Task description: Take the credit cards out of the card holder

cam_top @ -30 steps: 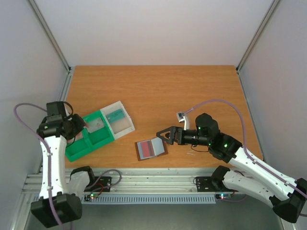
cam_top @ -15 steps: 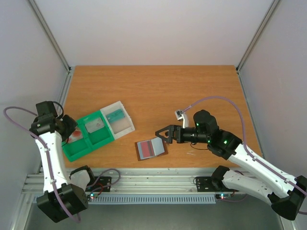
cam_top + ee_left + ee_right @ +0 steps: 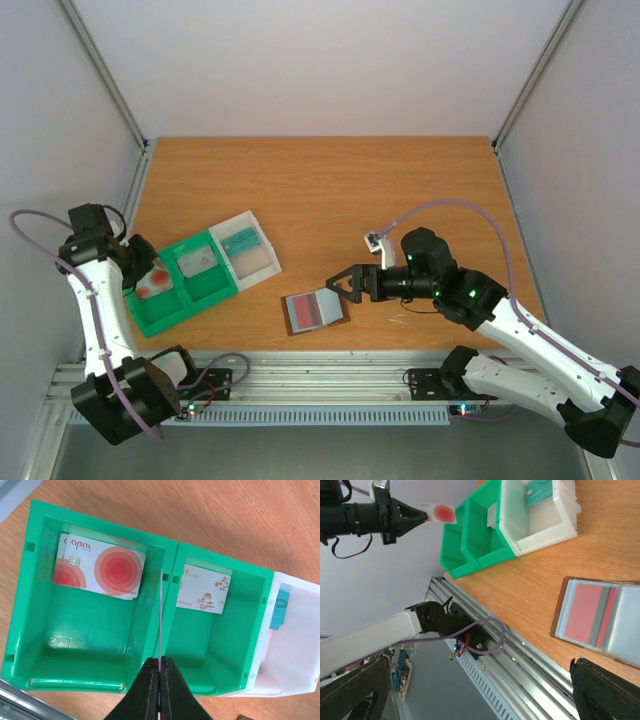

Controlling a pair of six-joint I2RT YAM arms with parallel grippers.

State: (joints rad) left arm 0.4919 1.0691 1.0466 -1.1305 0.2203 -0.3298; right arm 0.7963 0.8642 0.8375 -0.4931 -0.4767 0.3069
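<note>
Since a second ago my left arm has swung outward toward the table's left edge, taking its card along. The right arm and the card holder [image 3: 315, 310] have hardly shifted.

My left gripper [image 3: 160, 666] is clenched on a credit card [image 3: 152, 281], white with a red ringed disc. From the left wrist camera I see that card only edge-on, a thin line running along the wall between the two compartments of the green tray [image 3: 75, 679]. From the right wrist camera it hangs in the air, clear of the tray.

The tray sits by the table's near-left corner. Its left compartment holds two overlapping ringed cards [image 3: 100, 570] at the far end. Its right compartment holds one pale blossom card [image 3: 202, 590]. A translucent white box [image 3: 258, 262] touches the tray's right end, with a teal card [image 3: 240, 240] inside.

My right gripper [image 3: 343, 284] has its jaws spread wide and grasps nothing. It hovers high above the table, well clear of the card holder. The holder lies open and flat near the middle of the table's near edge. A red card [image 3: 585, 607] shows in one pocket. The other pocket looks pale grey-blue, and I cannot tell whether anything is in it.
</note>
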